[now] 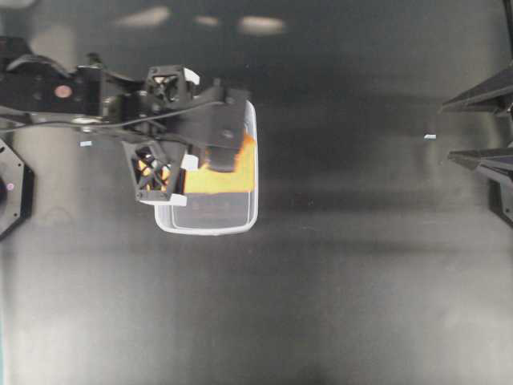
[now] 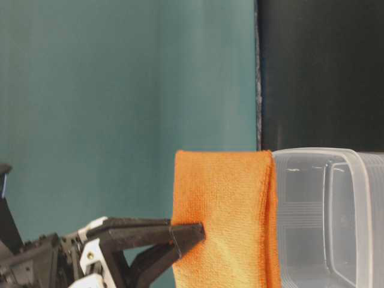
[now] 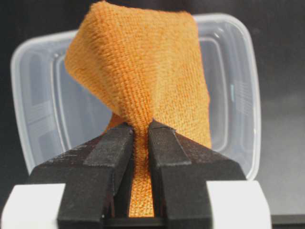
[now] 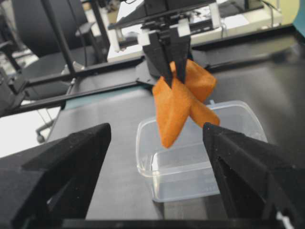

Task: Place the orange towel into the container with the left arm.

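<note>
The orange towel (image 1: 228, 172) hangs from my left gripper (image 1: 216, 151), which is shut on its upper fold. It hangs over the clear plastic container (image 1: 204, 228), its lower corners dangling above the tub's inside. The left wrist view shows the jaws (image 3: 140, 131) pinching the towel (image 3: 143, 71) with the container (image 3: 238, 71) behind it. The right wrist view shows the left gripper (image 4: 169, 57), the towel (image 4: 176, 107) and the container (image 4: 190, 176). The table-level view shows a fingertip (image 2: 189, 234) against the towel (image 2: 222, 222) beside the tub (image 2: 336, 216). My right gripper (image 1: 446, 131) is open and empty at the right edge.
The table top (image 1: 361, 265) is dark and bare around the tub. A small white speck (image 1: 430, 137) lies near the right gripper. A black arm base (image 1: 12, 188) stands at the left edge.
</note>
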